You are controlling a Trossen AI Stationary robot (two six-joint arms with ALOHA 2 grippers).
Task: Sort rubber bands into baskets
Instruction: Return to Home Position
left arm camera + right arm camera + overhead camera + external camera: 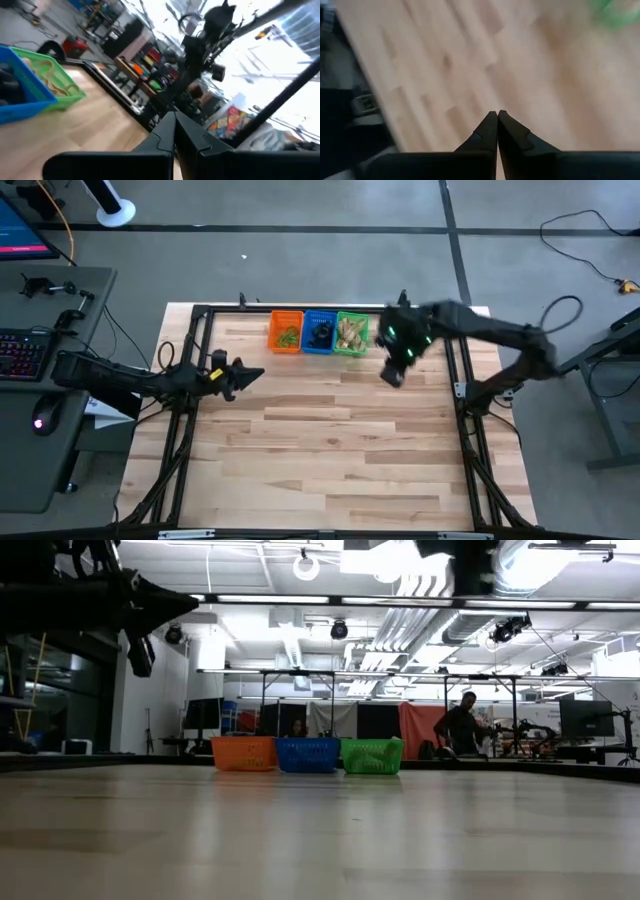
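Observation:
Three small baskets stand in a row at the table's far edge: orange (285, 332) with green bands, blue (319, 332) with black bands, green (351, 333) with tan bands. They also show in the low view, orange (244, 753), blue (307, 754) and green (371, 755). My left gripper (255, 374) is shut and empty above the table's left side, pointing right. My right gripper (391, 377) is shut and empty, above the table just near-right of the green basket. The right wrist view (497, 114) shows shut fingertips over bare wood.
Black frame rails (188, 360) run along the table's left, right and far sides. The wood table top (330, 440) spreads toward the near edge. A desk with a keyboard (22, 352) stands left of the table. A person (462, 726) stands far behind in the room.

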